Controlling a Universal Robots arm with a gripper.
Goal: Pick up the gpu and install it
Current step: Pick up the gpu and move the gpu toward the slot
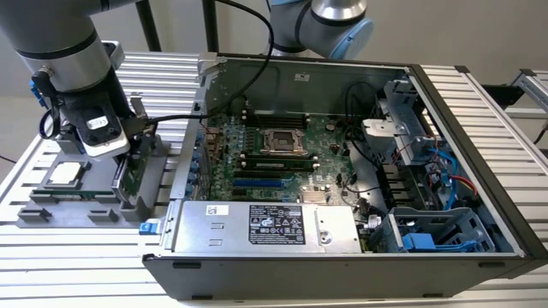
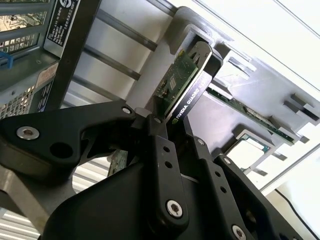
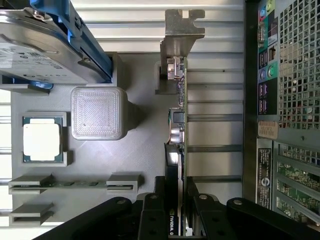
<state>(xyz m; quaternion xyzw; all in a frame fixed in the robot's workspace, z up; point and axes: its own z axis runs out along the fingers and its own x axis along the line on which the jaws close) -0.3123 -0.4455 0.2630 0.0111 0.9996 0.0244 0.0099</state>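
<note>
**A:** What is sitting where, biggest first?

**B:** The slatted worktop (image 1: 77, 256) is carrying an open computer case (image 1: 325, 276), which is taking up most of it. A grey fixture tray (image 3: 142, 155) is lying just beside the case, toward the worktop's edge at the exterior view's left.

**A:** And the gpu?

**B:** The gpu (image 3: 177, 127) is standing on its long edge in a slot along the tray's edge nearest the case. Its silver bracket (image 3: 182, 30) is sitting at one end.

**A:** Is the pincer holding it?

**B:** The pincer (image 3: 176, 200) is straddling the card near its middle. It is narrowed until its fingers (image 3: 152, 210) are lying against both faces. It appears to be gripping, and the card seems not yet lifted out of the slot.

**A:** What is worrying you?

**B:** I am judging that a hold away from the bracket is inviting that metal end to sag, or the card to pivot between the fingers. A tilted pull could be jamming the card in its slot. A drooping bracket could be clipping the case wall on the way over.
</note>
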